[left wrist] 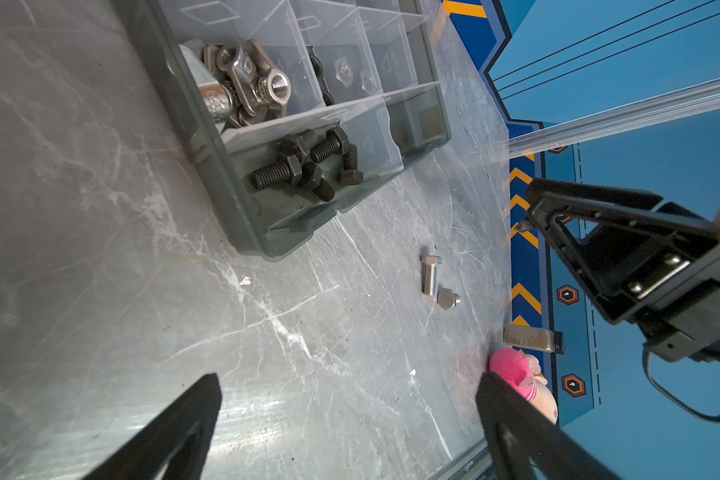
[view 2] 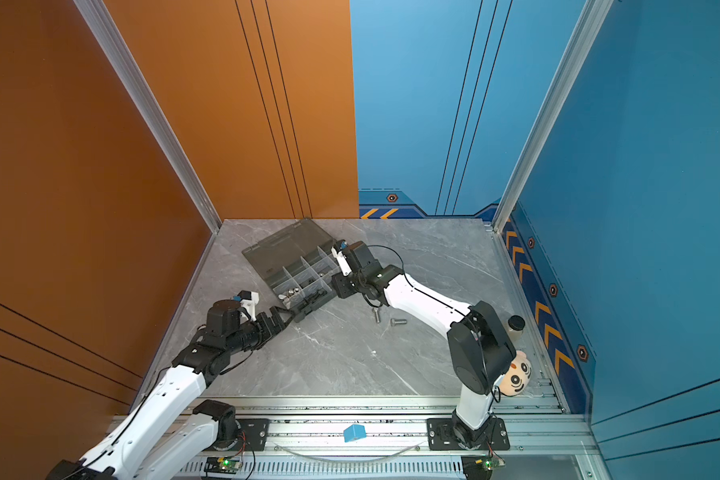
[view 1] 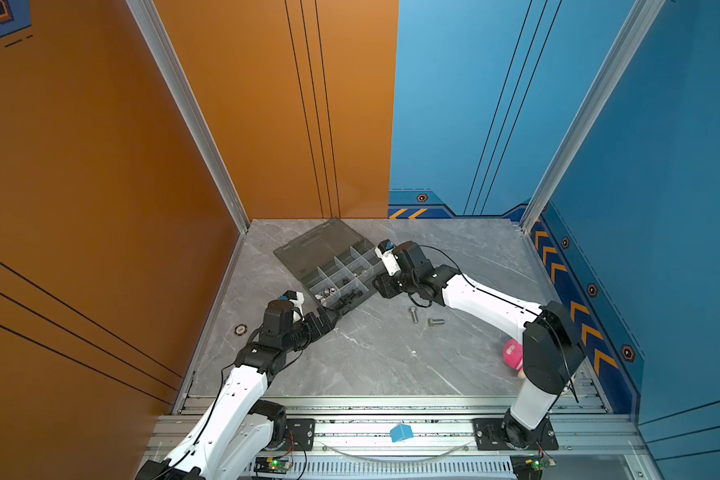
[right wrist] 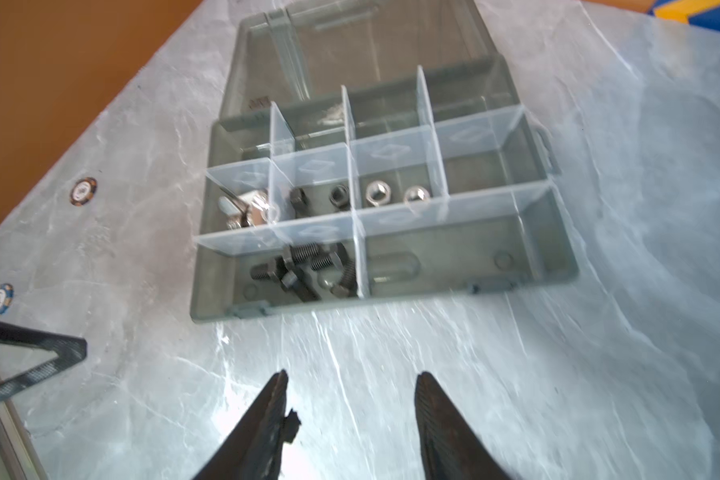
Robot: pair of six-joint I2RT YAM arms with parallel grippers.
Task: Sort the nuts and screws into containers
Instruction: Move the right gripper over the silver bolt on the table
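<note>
Right wrist view: the right claw (right wrist: 354, 376) hangs half open and empty before the box (right wrist: 416, 297); the left claw (left wrist: 350, 376) gapes wide, empty too. Two silver bolts (view 1: 413, 313) lie loose on the bench (view 1: 371, 361) nearby. Pinch one squarely across its shank, I'd say.

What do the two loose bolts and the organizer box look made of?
Loose bolts: likely steel, bright silvery finish with glints along the threads; whether they are plated cannot be told. Organizer box: smoky-grey translucent plastic, since the table shows through its walls. Dividers: clear, slightly frosted plastic with moulded diamond marks.
</note>
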